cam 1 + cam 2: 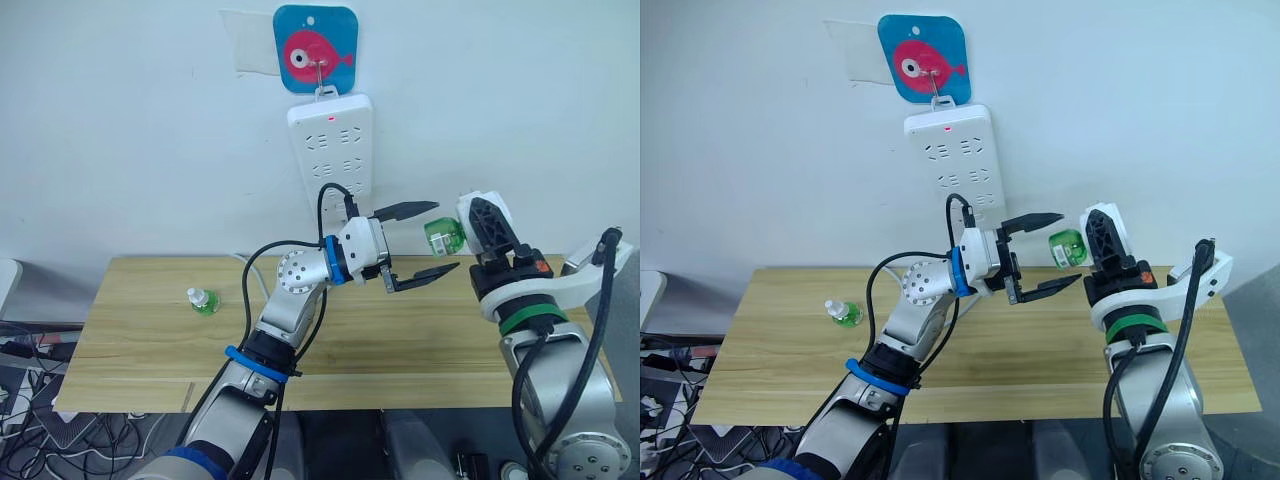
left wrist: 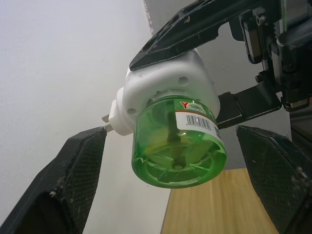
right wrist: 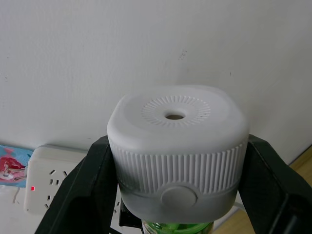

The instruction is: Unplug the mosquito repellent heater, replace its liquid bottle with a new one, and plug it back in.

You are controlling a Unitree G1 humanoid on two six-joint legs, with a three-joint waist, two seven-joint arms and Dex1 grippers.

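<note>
My right gripper [image 1: 480, 228] is shut on the mosquito repellent heater [image 3: 178, 146], a white rounded cube held in the air in front of the wall. A green liquid bottle [image 2: 178, 146] is fitted in the heater [image 2: 165, 83] and points toward my left arm. My left gripper [image 1: 442, 238] is open, one finger above the bottle [image 1: 441, 236] and one below, with a gap on each side. The heater's plug pins stick out free toward the wall. A second small green bottle [image 1: 203, 300] with a white cap stands on the left of the wooden table [image 1: 150, 340].
A long white power strip [image 1: 331, 150] with a red light hangs on the wall from a blue fish hook [image 1: 315, 50], above and left of the grippers. Cables lie on the floor at the table's left end.
</note>
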